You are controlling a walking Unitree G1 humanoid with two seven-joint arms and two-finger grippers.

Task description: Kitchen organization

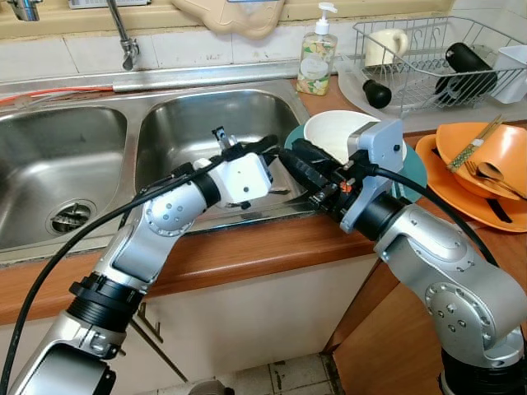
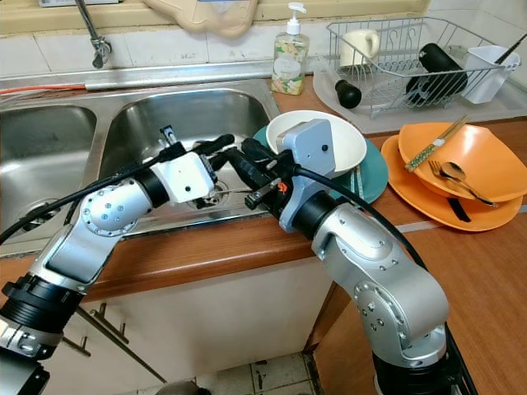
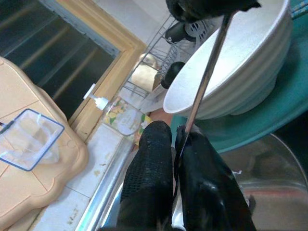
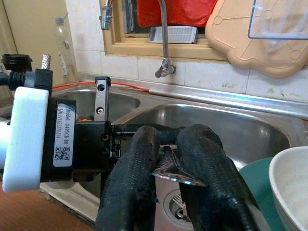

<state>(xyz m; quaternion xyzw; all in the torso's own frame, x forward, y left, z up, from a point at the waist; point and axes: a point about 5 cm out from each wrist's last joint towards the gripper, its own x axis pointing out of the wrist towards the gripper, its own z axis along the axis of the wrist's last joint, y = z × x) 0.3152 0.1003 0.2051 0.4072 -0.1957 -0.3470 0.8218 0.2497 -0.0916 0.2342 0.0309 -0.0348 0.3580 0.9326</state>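
Steel utensil (image 4: 175, 172) clenched by both grippers, left gripper (image 3: 178, 159), right gripper (image 4: 168, 166), over sink (image 1: 206, 123) edge.

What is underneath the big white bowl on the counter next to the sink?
The white ribbed bowl sits on a round teal plate, whose rim shows around it. The plate's middle is covered by the bowl, so anything lying there cannot be seen.

Behind the white bowl (image 1: 350, 136), the teal plate (image 1: 416, 174) shows just a rim. The right gripper (image 4: 168, 163) covers most of the thin metal utensil (image 3: 204, 79), so its kind is unclear. The dish rack (image 1: 436, 62) is cut by the frame's edge.
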